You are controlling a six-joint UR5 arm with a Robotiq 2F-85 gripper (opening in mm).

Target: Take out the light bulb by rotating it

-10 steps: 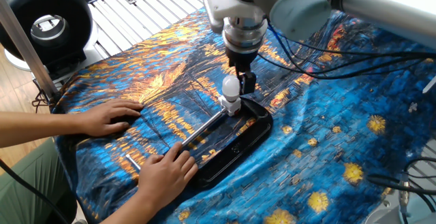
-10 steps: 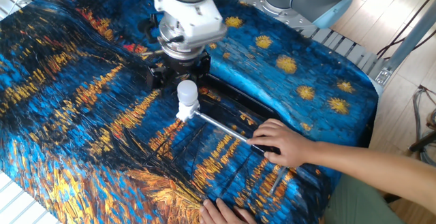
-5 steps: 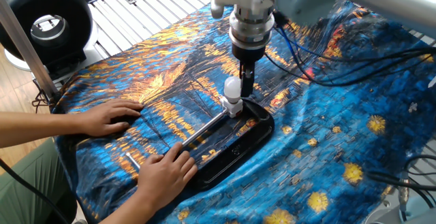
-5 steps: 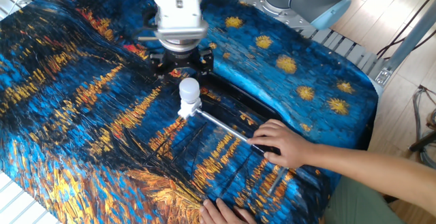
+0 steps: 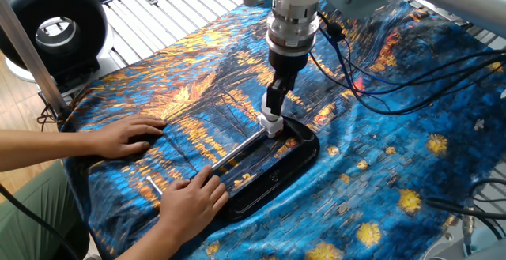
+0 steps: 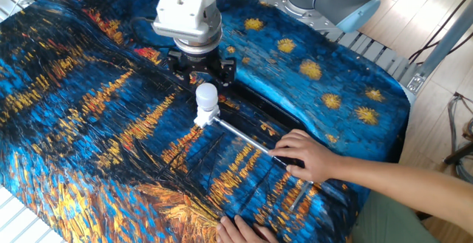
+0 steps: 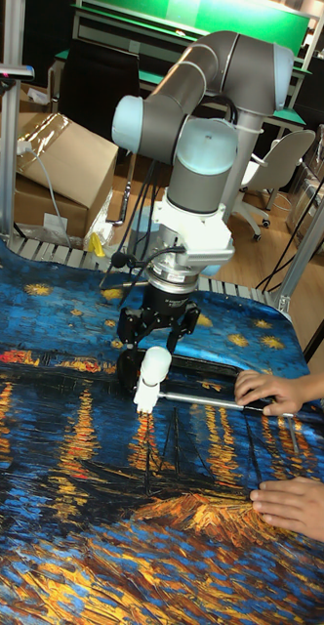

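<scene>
Tall fixed view shows the worktop draped in a blue and orange painted cloth (image 7: 64,488), with the grey robot arm (image 7: 206,117) reaching down over it from behind. On the cloth lies a black tray (image 5: 292,161), and across it runs a thin metal rod (image 6: 247,141) that a person pins down with one palm (image 6: 307,154) while the other palm (image 5: 118,137) lies flat on the cloth. At the rod's end sits a white socket (image 6: 205,117) with the light bulb (image 6: 206,95) standing upright in it. The robot's hand (image 6: 201,72) hovers just above and behind the bulb's globe, its black fingers (image 7: 126,327) spread wide to either side; whether either finger touches the globe is hard to tell, though a gap seems to show.
</scene>
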